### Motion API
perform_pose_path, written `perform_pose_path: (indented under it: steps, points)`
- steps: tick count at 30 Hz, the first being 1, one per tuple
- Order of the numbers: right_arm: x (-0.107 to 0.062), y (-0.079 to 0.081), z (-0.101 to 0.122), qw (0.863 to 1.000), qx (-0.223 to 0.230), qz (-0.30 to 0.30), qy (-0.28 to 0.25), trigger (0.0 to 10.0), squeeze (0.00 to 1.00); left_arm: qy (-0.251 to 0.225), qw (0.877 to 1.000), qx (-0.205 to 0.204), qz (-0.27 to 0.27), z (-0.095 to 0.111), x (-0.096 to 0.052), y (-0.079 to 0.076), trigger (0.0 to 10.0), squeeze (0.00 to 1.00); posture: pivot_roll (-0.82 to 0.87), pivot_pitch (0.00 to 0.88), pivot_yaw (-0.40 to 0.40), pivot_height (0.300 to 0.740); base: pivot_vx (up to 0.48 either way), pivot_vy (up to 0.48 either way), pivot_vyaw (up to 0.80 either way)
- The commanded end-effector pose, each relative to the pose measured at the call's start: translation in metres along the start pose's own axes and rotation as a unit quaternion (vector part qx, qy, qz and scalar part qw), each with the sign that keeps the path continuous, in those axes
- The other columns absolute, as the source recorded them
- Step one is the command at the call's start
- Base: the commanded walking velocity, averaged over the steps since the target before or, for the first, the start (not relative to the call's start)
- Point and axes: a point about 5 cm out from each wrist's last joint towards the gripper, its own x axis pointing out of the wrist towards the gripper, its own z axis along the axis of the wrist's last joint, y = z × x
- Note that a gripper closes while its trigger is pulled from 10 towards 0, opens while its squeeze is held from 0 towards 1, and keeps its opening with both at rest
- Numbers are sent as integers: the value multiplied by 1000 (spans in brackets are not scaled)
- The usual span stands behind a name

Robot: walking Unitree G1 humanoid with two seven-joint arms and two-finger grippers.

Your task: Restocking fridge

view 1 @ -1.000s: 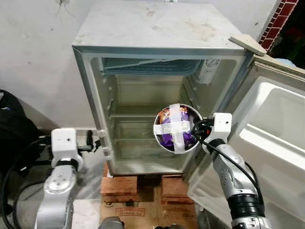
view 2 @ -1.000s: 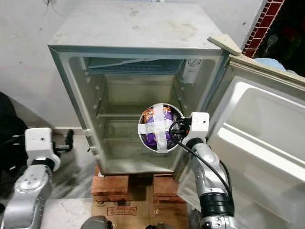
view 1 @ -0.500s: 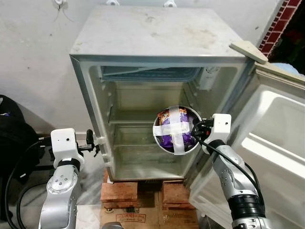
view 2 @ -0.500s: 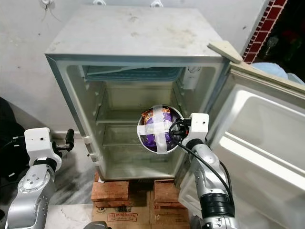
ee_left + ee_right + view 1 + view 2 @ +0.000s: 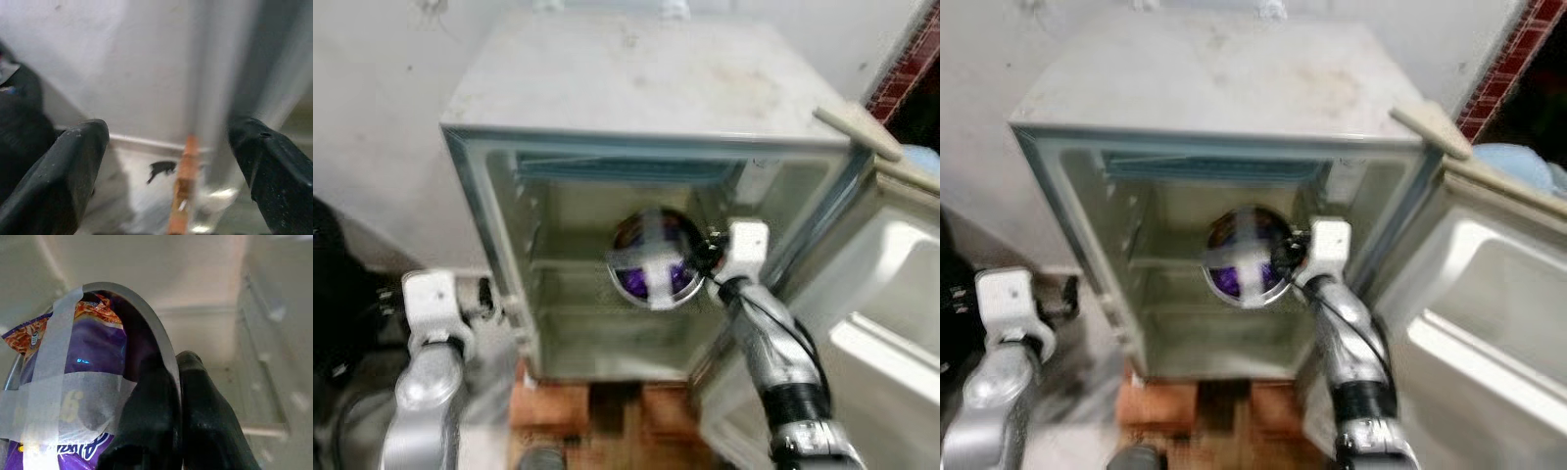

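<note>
Right gripper (image 5: 171, 396) pinches the rim of a taped metal bowl (image 5: 654, 259), with the open fridge (image 5: 636, 117) interior just beyond it; left gripper (image 5: 166, 156) hangs spread apart.

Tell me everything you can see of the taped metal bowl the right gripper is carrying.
The round grey metal bowl holds a purple-and-orange snack packet, strapped in by crossed strips of pale tape. It is tipped on edge, mouth toward the camera, at the open fridge's middle level. The right gripper pinches its rim, one finger inside, one outside.
</note>
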Motion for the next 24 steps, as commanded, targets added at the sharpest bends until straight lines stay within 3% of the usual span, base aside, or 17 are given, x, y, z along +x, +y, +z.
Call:
perform_pose_path:
  steps: [1,9,16,19,24]
  points:
    - [-2,-14,5,1000,0,-21,-11,10000,0,-3,1000,-11,-11,0,-3,-6,10000,0,93,0,-69,740,0,0,0]
    - [10,-7,5,999,36,-28,-1,10000,0,11,1000,-4,-9,-3,-12,-4,10000,0,117,0,-81,740,0,0,0]
    - [23,15,0,997,74,-14,23,10000,0,19,1000,20,-4,-4,-32,-1,10000,0,174,57,-115,740,0,0,0]
    - [32,29,0,994,102,-9,34,10000,0,28,998,49,-26,-6,-45,-2,10000,0,210,95,-132,740,0,0,0]
    - [41,40,-2,990,126,-21,51,10000,0,43,996,59,-60,-7,-64,-7,10000,0,247,143,-150,740,0,0,0]
